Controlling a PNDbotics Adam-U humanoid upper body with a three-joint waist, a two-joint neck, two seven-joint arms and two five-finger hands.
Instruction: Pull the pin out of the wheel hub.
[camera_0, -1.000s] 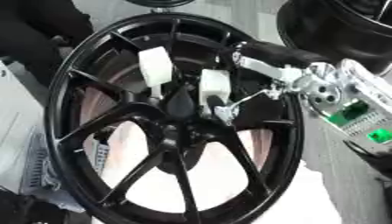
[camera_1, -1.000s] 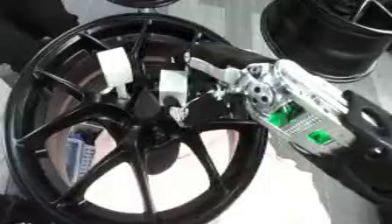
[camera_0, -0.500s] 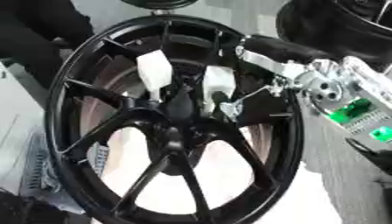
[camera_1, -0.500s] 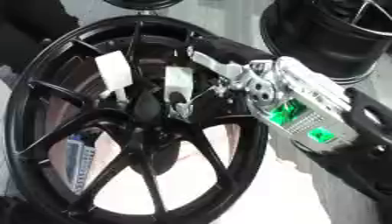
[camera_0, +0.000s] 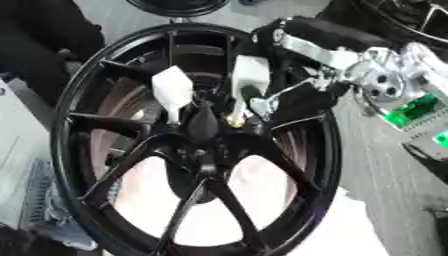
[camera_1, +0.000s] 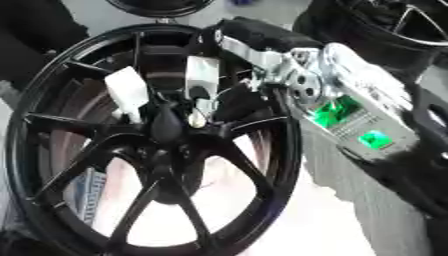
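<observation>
Presently the black multi-spoke alloy wheel hub (camera_0: 197, 150) fills the view, two white-headed pins standing near its centre. Right hand (camera_0: 302, 65), black and silver, reaches across the upper rim, fingers curled round the right-hand white pin (camera_0: 249, 75); the left-hand white pin (camera_0: 172, 92) stands untouched just beside it.

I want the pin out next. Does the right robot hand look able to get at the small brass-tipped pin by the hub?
Probably yes. The right robot hand is already at the black spoked wheel, its dark-tipped fingers holding the small brass-tipped pin.
</observation>
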